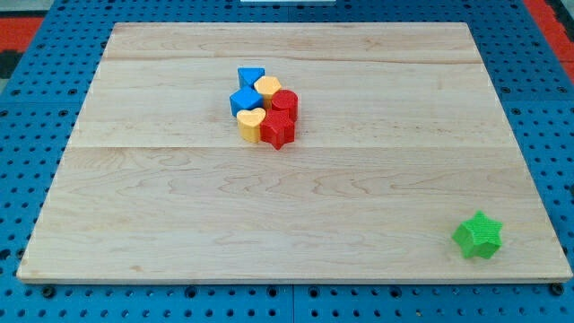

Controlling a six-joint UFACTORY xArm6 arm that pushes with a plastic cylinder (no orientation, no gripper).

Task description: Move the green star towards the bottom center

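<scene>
Progress: green star was found at the view's bottom right corner of the wooden board, near the right edge and close to the bottom edge; task judged barely begun or not begun.
Done: star was already low on the board, so the bottom row was roughly reached.
Left: sideways travel toward the view's left was still needed, across most of the bottom-right quarter, to reach the bottom center.
Tip: my tip was not seen anywhere in the view; rod and arm were out of frame, so contact with any block could not be told, and nothing was being pushed as far as shown.
Next push, judged: tip would need to be set down at the star's right side, between star and board edge, where little room was left; a slip off the edge was judged possible.
Other blocks: tight cluster was seen above center, well apart from the star — blue triangle block, yellow block, blue block, red round block, yellow heart-like block, red star-like block; all touching or nearly so.
Obstacles: none were noted on the bottom strip between star and bottom center; cluster was judged out of the path.
Surround: blue pegboard was seen around the board.
</scene>
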